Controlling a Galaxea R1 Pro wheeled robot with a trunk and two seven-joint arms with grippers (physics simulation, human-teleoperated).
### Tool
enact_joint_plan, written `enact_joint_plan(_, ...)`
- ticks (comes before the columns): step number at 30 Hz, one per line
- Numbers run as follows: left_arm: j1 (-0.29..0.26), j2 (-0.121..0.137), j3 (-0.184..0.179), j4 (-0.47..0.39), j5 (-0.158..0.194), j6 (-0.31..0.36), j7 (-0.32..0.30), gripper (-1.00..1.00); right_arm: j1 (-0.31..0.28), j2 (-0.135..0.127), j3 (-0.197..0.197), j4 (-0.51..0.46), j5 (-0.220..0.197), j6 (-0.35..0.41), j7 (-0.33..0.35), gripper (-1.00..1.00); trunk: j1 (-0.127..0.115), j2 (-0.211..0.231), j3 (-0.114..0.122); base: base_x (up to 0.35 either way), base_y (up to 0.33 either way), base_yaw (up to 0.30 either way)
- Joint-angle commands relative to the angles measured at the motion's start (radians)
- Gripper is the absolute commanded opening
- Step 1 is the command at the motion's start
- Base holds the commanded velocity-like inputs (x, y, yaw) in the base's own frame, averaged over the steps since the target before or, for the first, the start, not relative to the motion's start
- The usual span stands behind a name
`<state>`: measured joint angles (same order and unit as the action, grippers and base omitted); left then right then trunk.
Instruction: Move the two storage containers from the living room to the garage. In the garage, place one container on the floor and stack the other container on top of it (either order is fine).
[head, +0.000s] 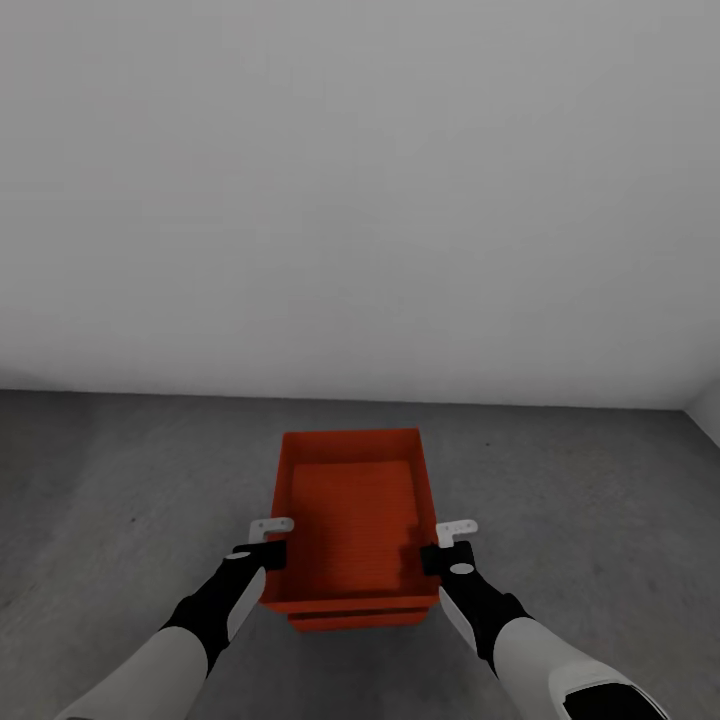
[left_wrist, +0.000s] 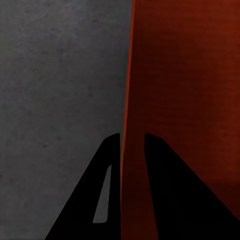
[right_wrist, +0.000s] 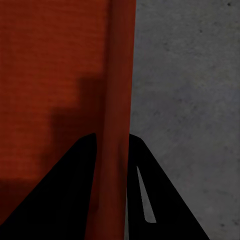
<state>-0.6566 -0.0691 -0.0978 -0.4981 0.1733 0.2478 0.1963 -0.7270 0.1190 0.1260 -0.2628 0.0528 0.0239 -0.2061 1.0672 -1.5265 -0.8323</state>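
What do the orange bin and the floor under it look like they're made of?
The storage container looks like moulded plastic: uniform red-orange, matte, with thin straight walls and fine ribbing on its bottom. A second rim edge shows beneath it. The floor looks like bare concrete: mottled dark grey, unpolished, speckled. Being a render, both are only likely.

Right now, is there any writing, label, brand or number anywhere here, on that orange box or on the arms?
None can be read.
Top bin: plain red-orange walls, no label.
Lower bin: only its front edge shows, blank.
Left tool and right tool: no markings.
Wall and floor: bare.
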Motion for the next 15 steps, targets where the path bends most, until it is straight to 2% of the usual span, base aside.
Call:
enact_joint_plan(1,-0.001,0.002,0.001,-0.025,-0.008,-0.044,0.015,-1.0,0.0,-0.001,-0.014,0.004,0.001,0.002,-0.053,-1.0,0.004,-0.008,-0.004,0.0,0.0,0.0)
enact_joint_plan(15,-0.001,0.002,0.001,-0.025,-0.008,-0.044,0.014,-1.0,0.0,-0.001,-0.014,0.004,0.001,-0.003,-0.053,-1.0,0.054,-0.099,-0.045,0.0,0.0,0.0)
